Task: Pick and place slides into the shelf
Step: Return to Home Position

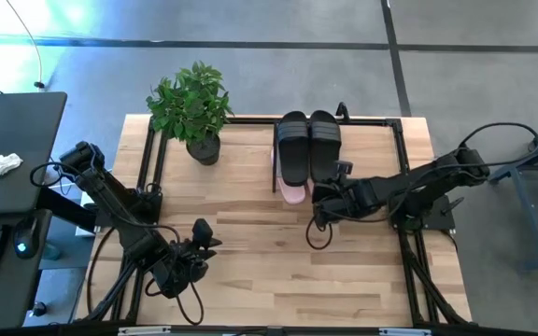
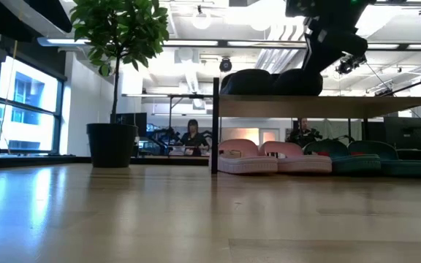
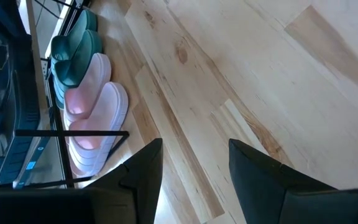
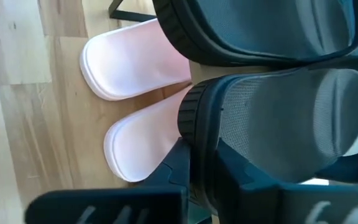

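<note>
Two black slides lie side by side on the shelf's plank top [image 2: 327, 107], one [image 1: 292, 145] to the left of the other [image 1: 325, 142]. Beneath the plank, two pink slides [image 2: 247, 157] and two dark green slides [image 2: 375, 159] rest with their soles on the table. My right gripper [image 1: 330, 179] is at the right black slide's near end and shut. My left gripper [image 1: 204, 245] hovers open over the table's near left part, holding nothing; its wrist view shows the pink slides [image 3: 95, 121] and green slides [image 3: 73, 53] far off. My right gripper holds nothing. The fingers come from the table's near-right side. The slide lies flat on the plank.
A potted plant [image 1: 192, 107] stands at the table's far left, to the left of the shelf. The shelf's thin black frame [image 1: 275, 168] stands close by the right gripper. Bare wood stretches across the table's middle and near side [image 1: 297, 280]. People sit in the room beyond the table.
</note>
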Motion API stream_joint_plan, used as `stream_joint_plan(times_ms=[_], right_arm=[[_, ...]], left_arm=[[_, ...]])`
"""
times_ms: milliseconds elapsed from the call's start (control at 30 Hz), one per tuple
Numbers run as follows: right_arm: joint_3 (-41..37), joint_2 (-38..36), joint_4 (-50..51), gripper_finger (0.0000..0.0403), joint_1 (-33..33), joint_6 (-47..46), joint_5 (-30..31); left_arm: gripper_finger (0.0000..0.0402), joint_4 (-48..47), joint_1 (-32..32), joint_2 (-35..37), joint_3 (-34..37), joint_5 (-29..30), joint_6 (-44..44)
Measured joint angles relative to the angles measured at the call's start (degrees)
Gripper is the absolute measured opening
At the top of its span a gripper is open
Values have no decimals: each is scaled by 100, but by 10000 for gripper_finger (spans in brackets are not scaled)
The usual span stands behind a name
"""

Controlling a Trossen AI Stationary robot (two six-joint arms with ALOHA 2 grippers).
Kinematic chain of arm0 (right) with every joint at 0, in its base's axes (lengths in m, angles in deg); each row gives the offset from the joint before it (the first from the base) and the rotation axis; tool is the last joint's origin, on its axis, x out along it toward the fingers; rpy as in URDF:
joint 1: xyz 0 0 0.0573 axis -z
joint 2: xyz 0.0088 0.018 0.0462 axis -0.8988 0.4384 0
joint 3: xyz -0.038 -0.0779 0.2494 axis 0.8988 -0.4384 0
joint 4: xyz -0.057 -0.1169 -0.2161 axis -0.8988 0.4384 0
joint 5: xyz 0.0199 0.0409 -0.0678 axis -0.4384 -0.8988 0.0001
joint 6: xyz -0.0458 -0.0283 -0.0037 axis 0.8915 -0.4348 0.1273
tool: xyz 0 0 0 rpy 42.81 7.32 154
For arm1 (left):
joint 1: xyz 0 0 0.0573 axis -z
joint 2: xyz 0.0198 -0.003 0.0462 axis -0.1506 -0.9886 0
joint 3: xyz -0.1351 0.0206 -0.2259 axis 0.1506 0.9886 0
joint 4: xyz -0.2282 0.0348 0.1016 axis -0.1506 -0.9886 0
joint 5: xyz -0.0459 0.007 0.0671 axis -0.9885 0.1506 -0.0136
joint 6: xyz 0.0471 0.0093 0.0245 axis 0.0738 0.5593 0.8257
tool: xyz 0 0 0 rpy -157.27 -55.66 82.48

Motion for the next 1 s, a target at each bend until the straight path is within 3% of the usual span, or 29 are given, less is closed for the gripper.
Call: stream_joint_plan(times_ms=[700,1000], right_arm=[[4,0,-50,178,15,-369,-125],[2,-164,56,197,-58,-648,191]], left_arm=[[166,4,1,0,0,0,-13],[166,4,1,0,0,0,-33]])
